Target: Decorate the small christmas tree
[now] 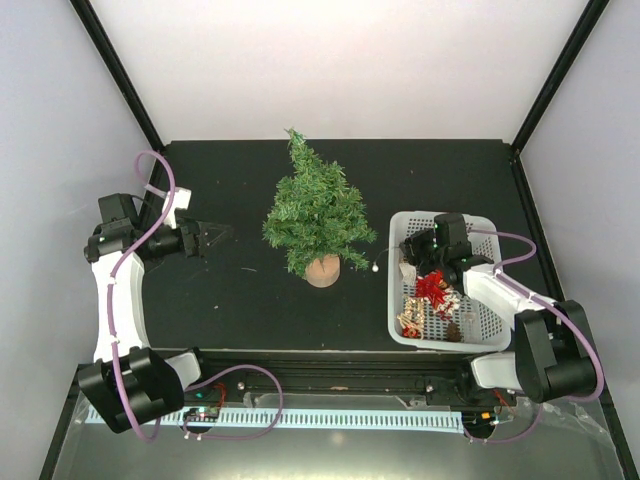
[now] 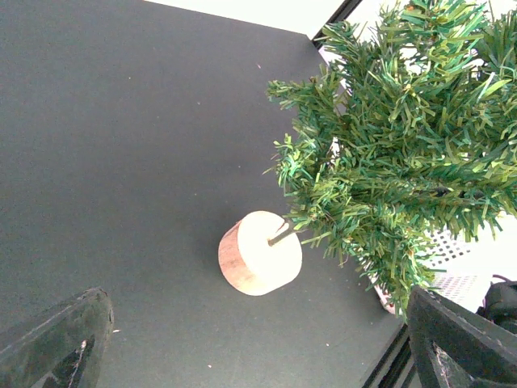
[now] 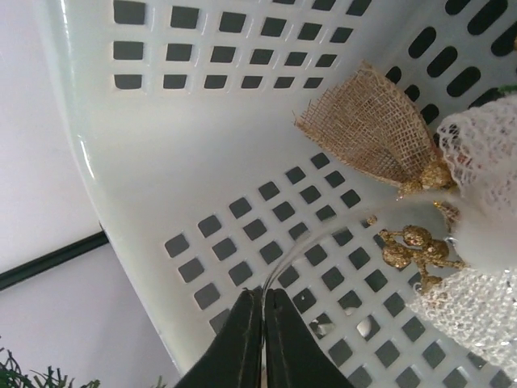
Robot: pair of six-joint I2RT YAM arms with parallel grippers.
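The small christmas tree (image 1: 315,210) stands mid-table on its round wooden base (image 1: 322,270), which the left wrist view shows under the tree (image 2: 404,162) as a pale disc (image 2: 260,252). My left gripper (image 1: 222,233) hovers open to the tree's left, nothing between its fingers (image 2: 56,343). My right gripper (image 1: 412,252) reaches into the white basket (image 1: 440,216). In the right wrist view it (image 3: 263,301) is shut on a thin hanging thread (image 3: 295,263). The thread leads to a small white ball.
The basket holds a red ornament (image 1: 433,287) and a gold one (image 1: 410,322). The small white ball hangs on the thread between tree and basket. The perforated basket wall (image 3: 161,145) is close behind my right fingers.
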